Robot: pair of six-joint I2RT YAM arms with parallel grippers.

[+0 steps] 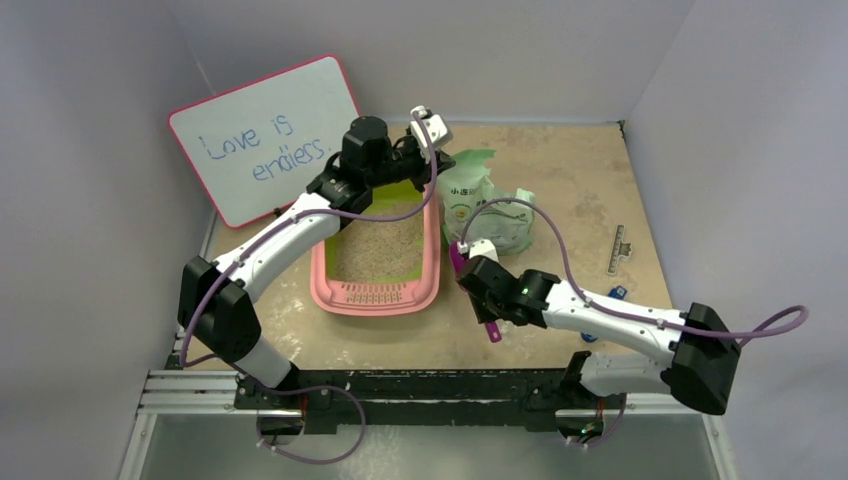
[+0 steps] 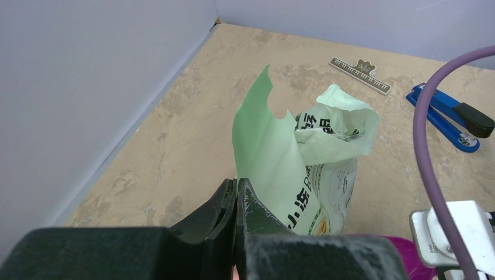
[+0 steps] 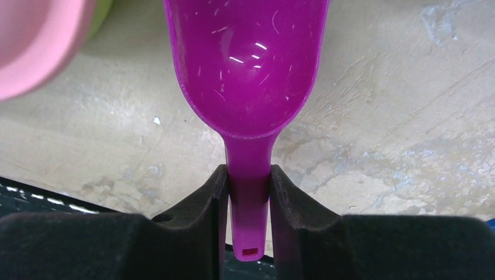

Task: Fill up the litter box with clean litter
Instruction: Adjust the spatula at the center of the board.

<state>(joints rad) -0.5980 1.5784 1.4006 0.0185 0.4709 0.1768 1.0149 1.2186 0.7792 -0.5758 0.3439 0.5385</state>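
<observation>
Gripping scoop (image 3: 251, 70), right claw (image 3: 248, 175) beside litter box (image 3: 35, 46); left claw (image 2: 236, 189) closed, maybe on bag (image 2: 327, 175)

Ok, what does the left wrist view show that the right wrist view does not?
Only the left wrist view: the pale green bag, the ruler, the blue stapler and the left fingers, closed together. Only the right wrist view: the empty bowl of the magenta scoop, its handle clamped between the right fingers, and a corner of the litter box. Both: the beige table; a magenta sliver in the left wrist view is probably the same scoop.
</observation>
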